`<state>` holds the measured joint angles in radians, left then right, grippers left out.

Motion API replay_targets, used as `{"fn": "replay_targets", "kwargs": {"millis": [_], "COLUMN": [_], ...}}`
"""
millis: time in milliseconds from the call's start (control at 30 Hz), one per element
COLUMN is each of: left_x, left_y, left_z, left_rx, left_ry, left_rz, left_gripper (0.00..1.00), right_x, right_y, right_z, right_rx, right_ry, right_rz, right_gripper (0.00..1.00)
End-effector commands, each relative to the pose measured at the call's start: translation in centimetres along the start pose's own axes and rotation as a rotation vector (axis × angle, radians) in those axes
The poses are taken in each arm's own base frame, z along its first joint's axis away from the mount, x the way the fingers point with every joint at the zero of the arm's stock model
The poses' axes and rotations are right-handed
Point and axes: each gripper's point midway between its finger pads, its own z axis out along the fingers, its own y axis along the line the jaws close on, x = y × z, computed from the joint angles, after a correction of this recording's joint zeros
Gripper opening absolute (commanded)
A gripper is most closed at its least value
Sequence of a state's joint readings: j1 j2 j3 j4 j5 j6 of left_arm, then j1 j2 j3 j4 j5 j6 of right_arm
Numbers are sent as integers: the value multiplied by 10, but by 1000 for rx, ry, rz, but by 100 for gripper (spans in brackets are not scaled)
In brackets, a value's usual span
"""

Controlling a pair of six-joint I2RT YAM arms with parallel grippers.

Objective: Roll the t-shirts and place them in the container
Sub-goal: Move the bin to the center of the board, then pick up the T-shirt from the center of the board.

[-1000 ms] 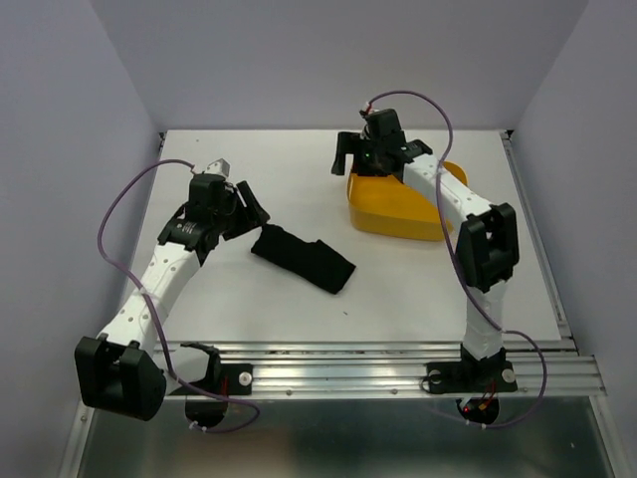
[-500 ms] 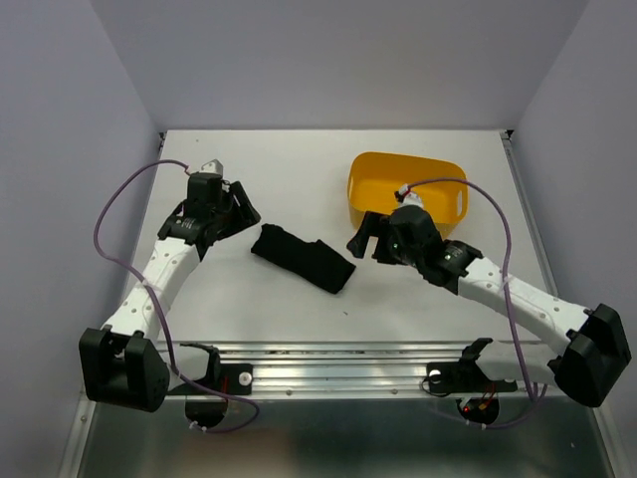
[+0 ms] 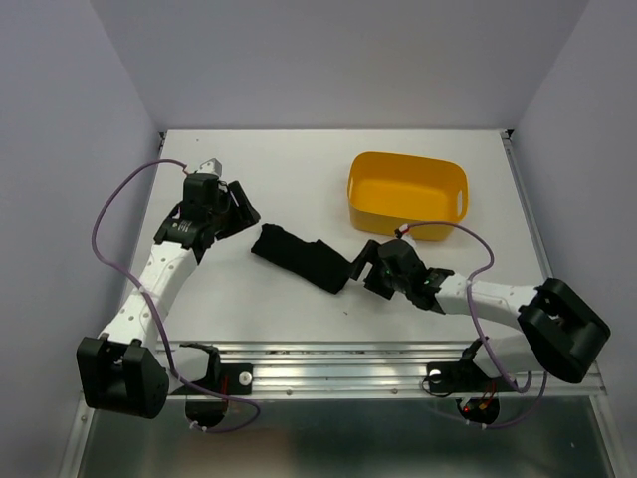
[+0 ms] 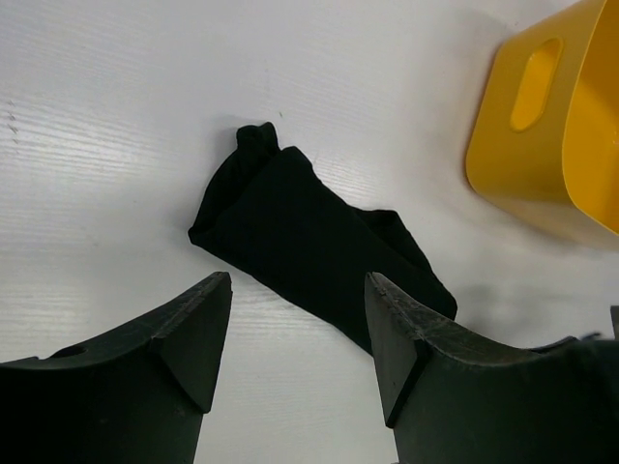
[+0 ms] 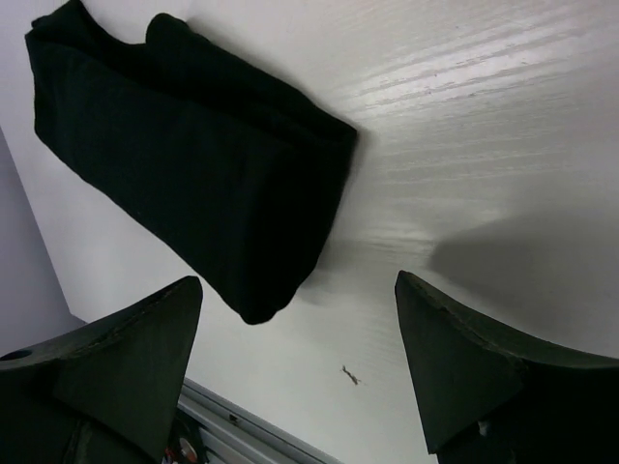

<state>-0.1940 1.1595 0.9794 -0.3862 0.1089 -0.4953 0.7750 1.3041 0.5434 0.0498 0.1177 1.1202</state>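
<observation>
Top external view: the black t-shirt (image 3: 302, 257), folded into a strip, lies mid-counter (image 3: 299, 164) between the arms, apart from the yellow tub (image 3: 406, 159). The left end effector (image 3: 246, 211) and right end effector (image 3: 360, 264) flank its two ends, both spread open and empty. For a tight roll, the right one should probably pinch the near end's full thickness low while the left steadies the far end.
</observation>
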Motion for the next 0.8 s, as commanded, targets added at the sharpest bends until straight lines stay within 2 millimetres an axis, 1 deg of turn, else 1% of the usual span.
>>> {"fn": "replay_targets", "kwargs": {"millis": [0,33,100,200,233,267,300,333,367,433,500,567,600,633,667,700,733,767], "left_x": [-5,-6,-8,-5,-4,-3,-3,0,2,6,10,13,16,17,22,29,33,38], "left_y": [-9,-9,-9,-9,-9,-9,-9,-8,-10,-10,-8,-5,-2,-1,-5,-6,-6,-7], "left_z": [-11,-13,-16,-18,-18,-18,-18,-17,-17,-15,-15,-14,-13,-12,-11,-9,-7,-5], "left_rx": [57,56,57,63,65,66,68,69,79,88,87,77,68,71,104,116,124,139], "left_ry": [-25,-27,-36,-30,-30,-27,-26,-18,-12,4,14,18,22,25,46,67,86,102], "left_rz": [32,33,36,43,45,45,42,43,43,47,51,53,53,52,53,53,48,42], "left_gripper": [68,67,67,67,67,68,67,68,67,66,66,66,66,67,68,69,70,72], "right_x": [-5,-3,6,7,10,8,10,14,12,17,18,16,14,11,11,11,8,7], "right_y": [43,40,35,28,31,29,26,26,29,22,22,25,28,31,29,27,25,21], "right_z": [15,20,27,34,35,38,43,46,48,56,61,62,62,59,57,55,53,48], "right_rx": [-123,-104,-104,-77,-78,-68,-54,-54,-67,-53,-55,-61,-65,-76,-68,-62,-55,-46], "right_ry": [-27,-20,-6,-24,-23,-34,-32,-26,-34,-25,-24,-34,-40,-48,-48,-47,-48,-34], "right_rz": [65,105,129,125,116,115,116,113,120,128,119,106,99,82,59,21,5,-11], "right_gripper": [86,83,80,79,78,77,73,65,63,59,55,45,36,20,14,5,1,1]}}
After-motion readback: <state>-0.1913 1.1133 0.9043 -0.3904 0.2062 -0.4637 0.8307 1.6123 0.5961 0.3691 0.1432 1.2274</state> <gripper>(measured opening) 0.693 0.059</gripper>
